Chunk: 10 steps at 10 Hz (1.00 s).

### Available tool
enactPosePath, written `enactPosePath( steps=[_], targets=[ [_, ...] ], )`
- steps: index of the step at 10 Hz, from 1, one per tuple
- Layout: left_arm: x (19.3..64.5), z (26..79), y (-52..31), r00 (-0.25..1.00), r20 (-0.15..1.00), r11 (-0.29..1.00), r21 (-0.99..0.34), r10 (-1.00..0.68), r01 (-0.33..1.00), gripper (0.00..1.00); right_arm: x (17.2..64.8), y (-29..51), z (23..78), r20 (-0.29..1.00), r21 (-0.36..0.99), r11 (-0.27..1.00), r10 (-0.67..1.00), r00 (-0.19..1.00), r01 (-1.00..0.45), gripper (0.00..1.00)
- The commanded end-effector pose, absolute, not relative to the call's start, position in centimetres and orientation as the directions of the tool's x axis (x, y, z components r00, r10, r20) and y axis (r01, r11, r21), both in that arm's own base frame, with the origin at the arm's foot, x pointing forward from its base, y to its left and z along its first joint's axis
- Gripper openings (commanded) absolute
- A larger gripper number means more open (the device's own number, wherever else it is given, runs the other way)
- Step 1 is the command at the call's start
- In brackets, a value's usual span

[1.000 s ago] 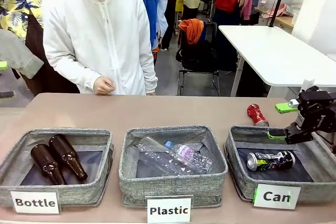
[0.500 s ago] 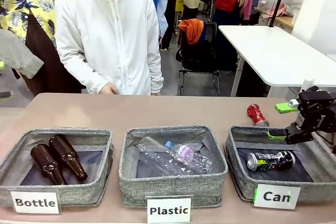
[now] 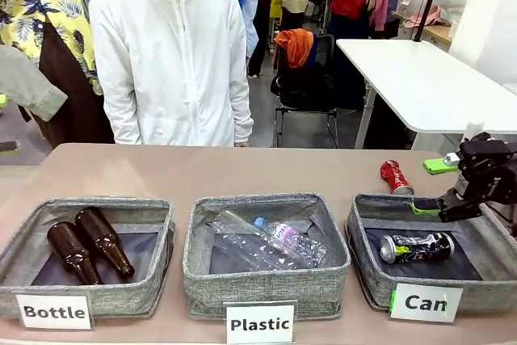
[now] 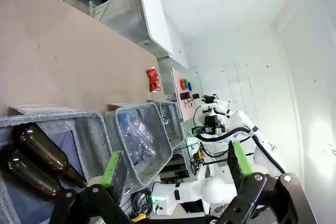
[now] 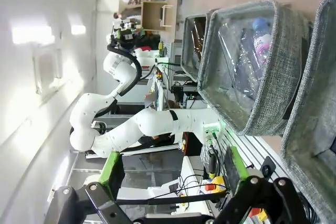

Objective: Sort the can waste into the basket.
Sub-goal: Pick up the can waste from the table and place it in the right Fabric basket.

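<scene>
I count two cans — black one point(image 3: 416, 247) in the Can basket point(image 3: 367, 268) lower right, red one point(image 3: 396, 176) on the tabletop point(image 3: 242, 171) behind it; both my jaws wide, empty.

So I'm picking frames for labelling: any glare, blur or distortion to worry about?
Front view: sharp and evenly lit, black can glinting slightly. Left wrist view: rolled sideways, wide-angle bending, white wall washed out. Right wrist view: also sideways, bright glare on the wall, plastic bottle basket clear.
</scene>
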<state>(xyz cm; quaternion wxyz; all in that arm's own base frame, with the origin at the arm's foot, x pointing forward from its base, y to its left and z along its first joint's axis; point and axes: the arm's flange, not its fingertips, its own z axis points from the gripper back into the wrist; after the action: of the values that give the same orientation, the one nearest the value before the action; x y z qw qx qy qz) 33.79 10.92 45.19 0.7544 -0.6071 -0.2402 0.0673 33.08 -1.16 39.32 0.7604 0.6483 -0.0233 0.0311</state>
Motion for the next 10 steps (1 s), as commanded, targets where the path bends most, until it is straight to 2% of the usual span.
enactPosePath(
  steps=[1, 2, 4, 5, 6, 7, 8, 9, 10],
  targets=[
    [33.6, 45.3, 11.0, 0.883, 0.270, 0.247, -0.951, 0.385, 0.183, 1.00, 34.6, -0.6, 40.8, 0.154, 0.937, 0.321, -0.034, 0.988, -0.135, 1.00],
    [33.6, 45.3, 11.0, 0.883, 0.270, 0.247, -0.951, 0.385, 0.183, 1.00, 36.9, 0.5, 41.8, 0.239, 0.861, 0.471, -0.042, 0.970, -0.192, 1.00],
    [33.6, 45.3, 11.0, 0.883, 0.270, 0.247, -0.951, 0.385, 0.183, 1.00, 42.2, 2.1, 43.3, 0.394, 0.595, 0.775, -0.050, 0.918, -0.213, 1.00],
    [33.6, 45.3, 11.0, 0.883, 0.270, 0.247, -0.951, 0.385, 0.183, 1.00, 44.5, 2.5, 43.4, 0.450, 0.400, 0.894, -0.001, 0.893, -0.200, 1.00],
    [33.6, 45.3, 11.0, 0.883, 0.270, 0.247, -0.951, 0.385, 0.183, 1.00, 46.6, 2.1, 43.2, 0.443, 0.188, 0.970, 0.054, 0.895, -0.152, 1.00],
    [33.6, 45.3, 11.0, 0.883, 0.270, 0.247, -0.951, 0.385, 0.183, 1.00, 47.4, 2.0, 42.8, 0.428, 0.107, 0.985, 0.080, 0.900, -0.139, 1.00],
    [33.6, 45.3, 11.0, 0.883, 0.270, 0.247, -0.951, 0.385, 0.183, 1.00, 47.6, 2.0, 42.7, 0.403, 0.087, 0.988, 0.083, 0.911, -0.129, 1.00],
    [33.6, 45.3, 11.0, 0.883, 0.270, 0.247, -0.951, 0.385, 0.183, 1.00, 47.9, 1.5, 42.7, 0.392, 0.088, 0.990, 0.067, 0.918, -0.110, 1.00],
    [33.6, 45.3, 11.0, 0.883, 0.270, 0.247, -0.951, 0.385, 0.183, 1.00, 47.8, 1.0, 42.6, 0.384, 0.146, 0.983, 0.051, 0.922, -0.115, 1.00]
  ],
)
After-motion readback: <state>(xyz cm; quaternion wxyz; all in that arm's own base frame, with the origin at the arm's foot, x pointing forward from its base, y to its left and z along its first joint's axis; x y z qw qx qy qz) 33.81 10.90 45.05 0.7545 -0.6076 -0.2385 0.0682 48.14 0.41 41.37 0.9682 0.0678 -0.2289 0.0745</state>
